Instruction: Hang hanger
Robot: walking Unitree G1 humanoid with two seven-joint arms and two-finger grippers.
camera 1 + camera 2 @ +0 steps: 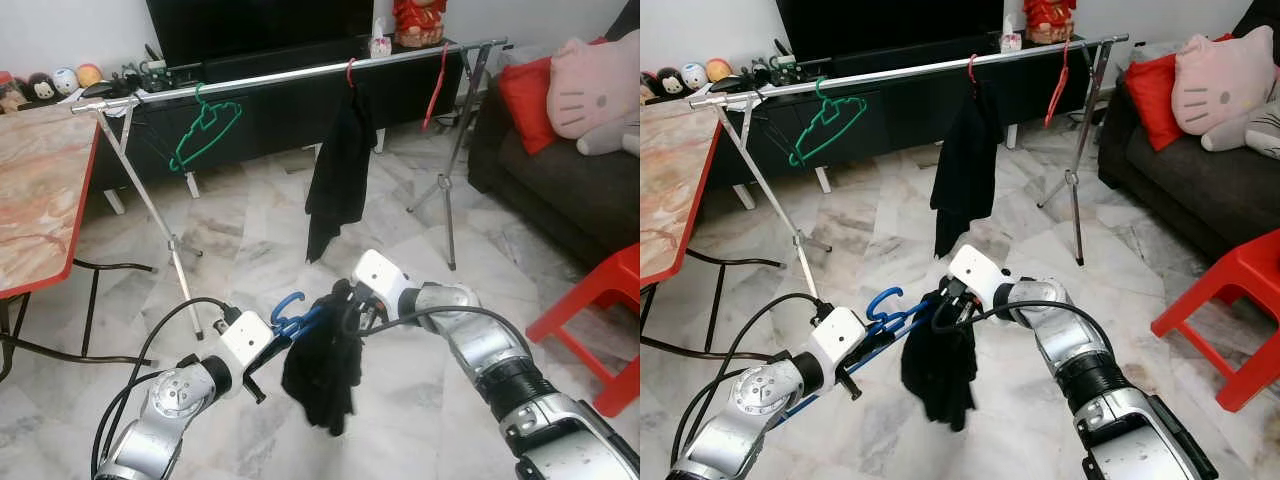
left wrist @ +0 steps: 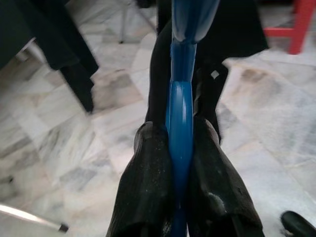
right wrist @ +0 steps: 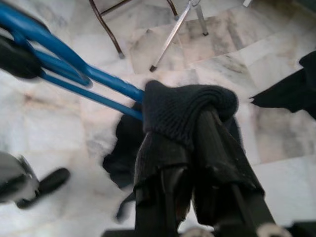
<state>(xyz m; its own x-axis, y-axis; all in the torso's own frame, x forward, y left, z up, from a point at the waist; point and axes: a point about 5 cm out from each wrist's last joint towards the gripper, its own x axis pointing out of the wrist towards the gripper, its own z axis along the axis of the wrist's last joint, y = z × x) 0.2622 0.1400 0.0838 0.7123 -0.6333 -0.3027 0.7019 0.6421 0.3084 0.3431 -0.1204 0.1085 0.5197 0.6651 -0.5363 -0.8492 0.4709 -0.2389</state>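
A blue hanger is held low above the floor, with a black garment draped on it. My left gripper is shut on the hanger's blue bar. My right gripper is shut on the knitted black garment, bunched over its fingers beside the hanger's arms. Beyond them stands a silver clothes rail carrying a green hanger, a red hanger with a black garment and a bare red hanger.
A marble-top table with red edge stands at the left. A dark sofa with a red cushion and a pink plush is at the right, a red stool in front of it. A black TV cabinet is behind the rail.
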